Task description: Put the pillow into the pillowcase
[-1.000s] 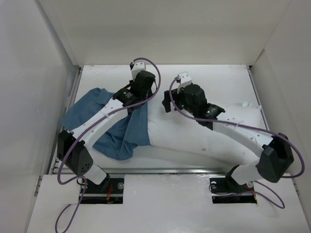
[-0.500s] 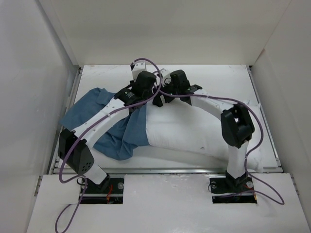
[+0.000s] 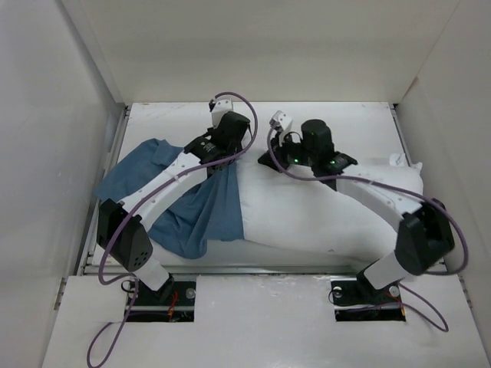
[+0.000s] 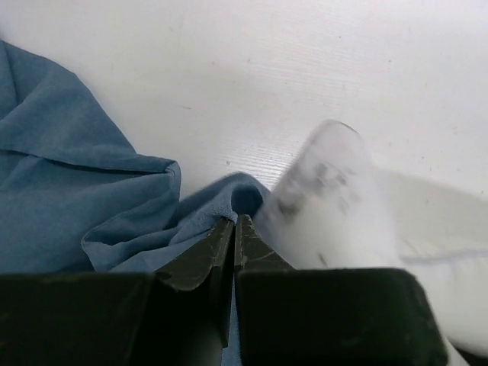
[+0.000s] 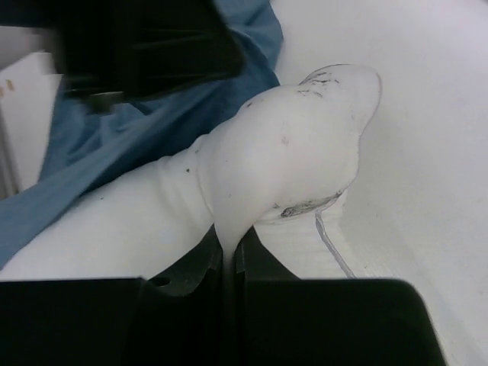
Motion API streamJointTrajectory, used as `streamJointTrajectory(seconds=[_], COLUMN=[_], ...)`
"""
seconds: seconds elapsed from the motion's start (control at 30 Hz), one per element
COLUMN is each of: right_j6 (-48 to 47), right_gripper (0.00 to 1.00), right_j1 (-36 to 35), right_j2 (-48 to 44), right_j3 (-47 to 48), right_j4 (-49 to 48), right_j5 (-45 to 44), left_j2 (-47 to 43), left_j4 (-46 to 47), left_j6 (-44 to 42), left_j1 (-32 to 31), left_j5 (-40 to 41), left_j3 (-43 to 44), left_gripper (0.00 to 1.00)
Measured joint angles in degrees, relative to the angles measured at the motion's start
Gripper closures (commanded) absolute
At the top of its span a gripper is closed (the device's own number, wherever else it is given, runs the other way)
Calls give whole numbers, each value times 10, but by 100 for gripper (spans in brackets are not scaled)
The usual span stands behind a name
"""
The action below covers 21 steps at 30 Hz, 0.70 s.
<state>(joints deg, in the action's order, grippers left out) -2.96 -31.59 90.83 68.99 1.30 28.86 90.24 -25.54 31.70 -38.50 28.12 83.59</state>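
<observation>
The white pillow [image 3: 322, 218] lies across the middle and right of the table. Its left end is overlapped by the slate-blue pillowcase [image 3: 215, 218], which spreads out to the left. My left gripper [image 3: 232, 151] is shut on a fold of the pillowcase's edge [image 4: 229, 200] at the pillow's far left corner. Blue cloth shows between its fingertips [image 4: 221, 232]. My right gripper [image 3: 270, 159] is shut on that same pillow corner [image 5: 293, 141], which bulges up beyond its tips [image 5: 229, 255]. In the left wrist view the corner [image 4: 328, 202] looks blurred beside the gripper [image 4: 234, 223].
White walls enclose the table on the left [image 3: 69, 153], the back and the right. A small white tag [image 3: 399, 160] sticks out at the pillow's far right corner. Purple cables [image 3: 238, 100] loop over both wrists. The pillowcase [image 5: 160, 126] lies close by the right gripper.
The right gripper has gone from open to shut, now pinching the pillow's far left corner. Its arm has swung back to the right. The left gripper stays shut on the pillowcase.
</observation>
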Motion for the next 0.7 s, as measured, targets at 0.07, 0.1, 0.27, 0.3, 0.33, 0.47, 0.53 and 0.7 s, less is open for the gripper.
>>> streamJointTrajectory(seconds=[0.07, 0.1, 0.27, 0.3, 0.33, 0.47, 0.53, 0.7], right_j6=[0, 0, 0, -1, -1, 3, 11, 88], right_gripper=[100, 100, 100, 100, 100, 100, 100, 100], right_j1=[0, 0, -19, -28, -37, -63, -63, -57], right_j2=[-63, -86, -73, -53, -36, 28, 48, 63], right_j3=[-42, -55, -73, -74, -75, -76, -72, -92], right_j4=[-21, -29, -63, -71, -78, -126, -153, -266], right_j5=[12, 18, 49, 52, 54, 63, 66, 71], left_j2=[4, 5, 16, 21, 24, 55, 70, 78], left_j4=[0, 0, 4, 4, 4, -26, -42, -28], left_j6=[1, 1, -13, -17, -19, -53, -65, -76], left_j1=[1, 1, 0, -2, -3, -13, -7, -10], left_j5=[-2, -3, -20, -23, -25, -26, -23, -16], left_j3=[8, 11, 47, 57, 63, 104, 120, 125], left_gripper=[100, 100, 100, 100, 100, 100, 100, 100])
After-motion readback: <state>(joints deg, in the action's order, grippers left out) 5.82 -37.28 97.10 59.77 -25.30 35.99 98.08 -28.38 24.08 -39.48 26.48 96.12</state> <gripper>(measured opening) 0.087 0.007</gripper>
